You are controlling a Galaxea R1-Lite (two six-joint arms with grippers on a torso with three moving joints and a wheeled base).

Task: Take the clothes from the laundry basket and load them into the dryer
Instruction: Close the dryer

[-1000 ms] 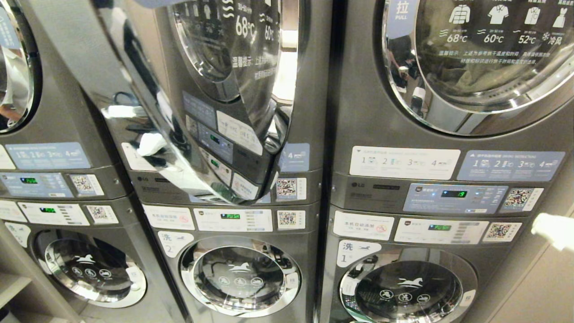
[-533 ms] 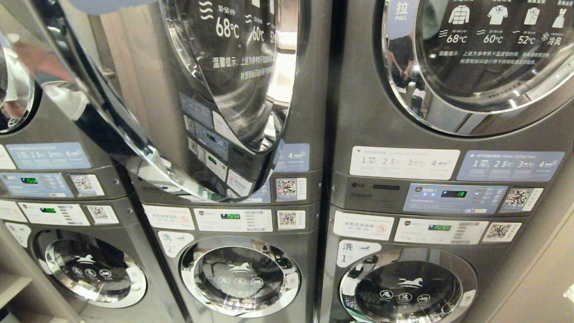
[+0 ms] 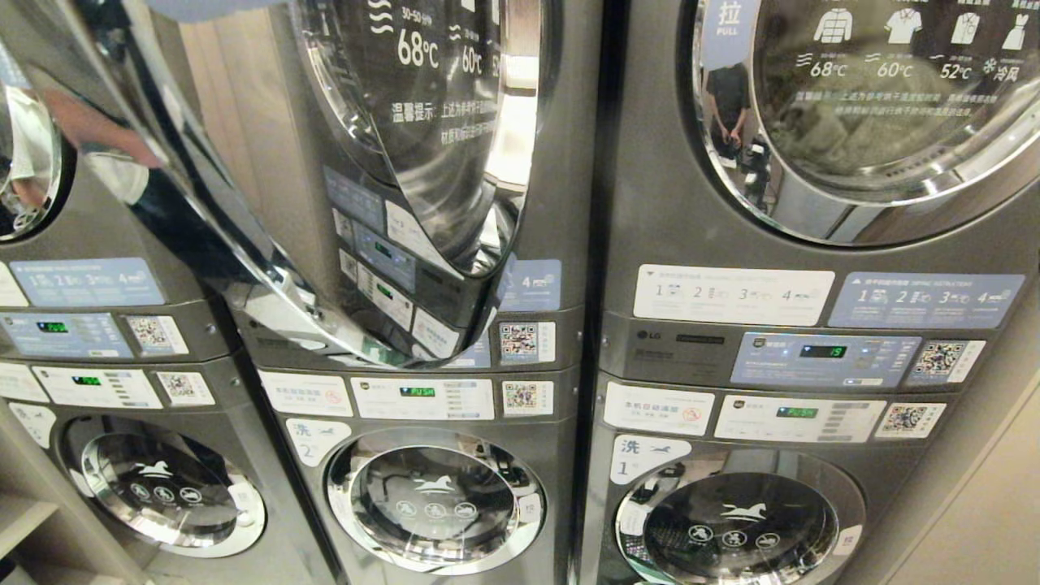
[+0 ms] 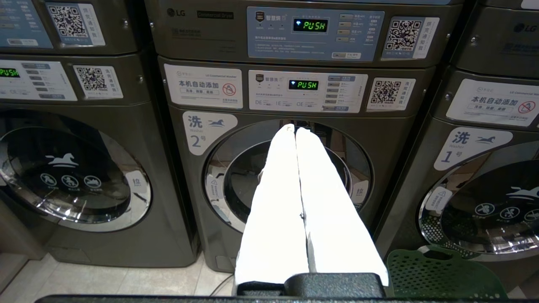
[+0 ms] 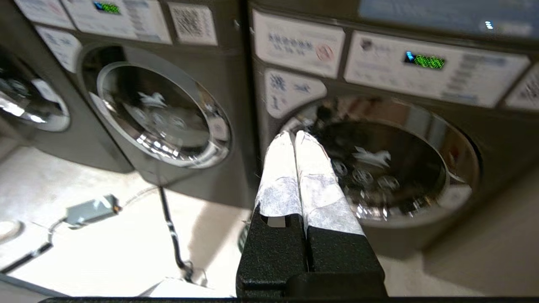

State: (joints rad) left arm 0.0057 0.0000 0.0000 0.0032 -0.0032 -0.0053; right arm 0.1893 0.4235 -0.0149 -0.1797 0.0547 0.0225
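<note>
While the middle dryer's door (image 3: 268,187) hangs swung open toward me, filling the head view from about nine o'clock up to twelve, neither of my arms shows there. Going from the left: the left stack's washer window (image 3: 162,486) sits at seven o'clock, the number 2 washer (image 3: 435,500) at six, and the number 1 washer (image 3: 735,520) at five, with the closed right dryer (image 3: 873,106) at one o'clock. My left gripper (image 4: 295,128) has its white-wrapped fingers pressed together, holding nothing, aimed at the number 2 washer's door. The green laundry basket (image 4: 442,273) shows only as a rim at five o'clock in that wrist view, on the floor before the number 1 washer; I cannot see any clothes in it. My right gripper (image 5: 294,134) is likewise pinched closed and empty, pointing low at the number 1 washer's glass, with a cable (image 5: 170,235) lying across the floor at seven o'clock.
</note>
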